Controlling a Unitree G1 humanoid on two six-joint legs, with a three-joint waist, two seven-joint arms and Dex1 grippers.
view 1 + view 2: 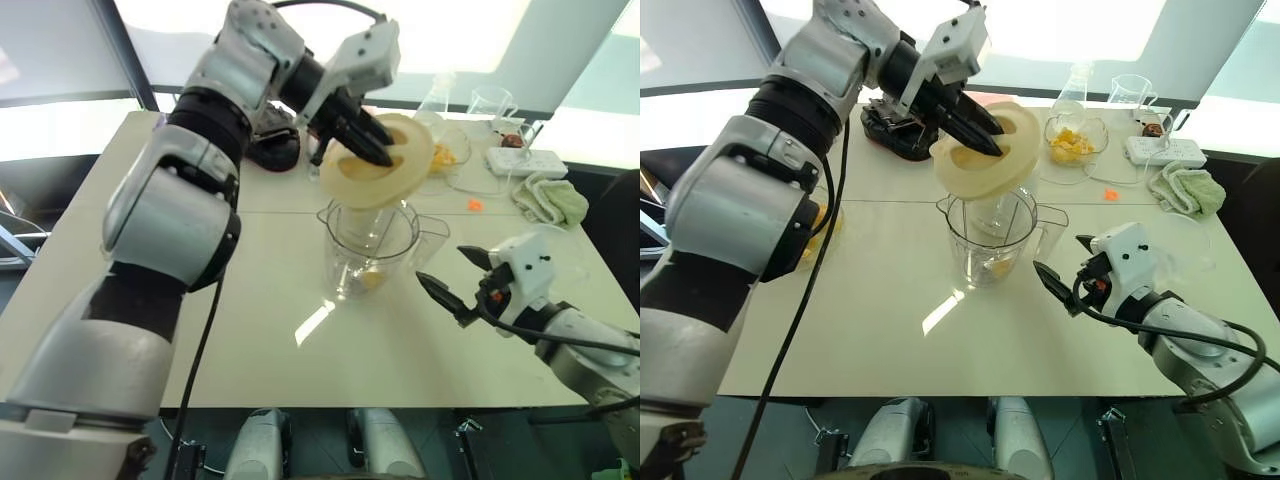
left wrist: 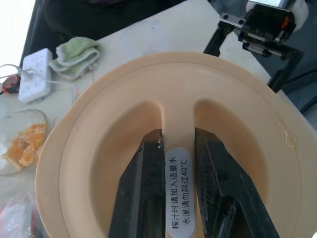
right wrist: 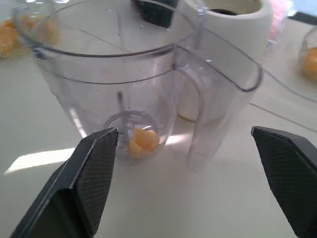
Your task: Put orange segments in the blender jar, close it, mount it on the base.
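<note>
Blender jar (image 1: 990,245) stands upright near the middle of the white table (image 1: 890,330), mouth uncovered, handle turned toward the robot's right. A few orange segments (image 3: 143,141) lie at its bottom around the blade; more segments sit in a glass bowl (image 1: 1072,140) farther back on the table, to the right of the jar. Base (image 3: 225,29), cream-white with a dark socket in its top, stands just behind the jar, seen through the clear wall in the right wrist view. Left gripper (image 1: 975,128) holds the cream disc lid (image 1: 985,165) in the air above and slightly behind the jar mouth, tilted, not touching the rim. Its two black fingers (image 2: 143,188) are pinched on the raised central rib of the lid, one finger in each recess on either side, with a white label with printed characters between them. Right gripper (image 1: 450,280) hovers low over the table just right of the jar, beside the handle, pointing toward it; its fingers are spread wide and grasp nothing, and in the right wrist view they frame the jar and handle without contact. Also on the table: a white power strip (image 1: 1165,152) and a green-white cloth (image 1: 1188,188) at the far right, a small orange scrap (image 1: 1110,194) near them, glass flasks (image 1: 1072,92) at the back edge, a dark object (image 1: 895,130) at the back left.
</note>
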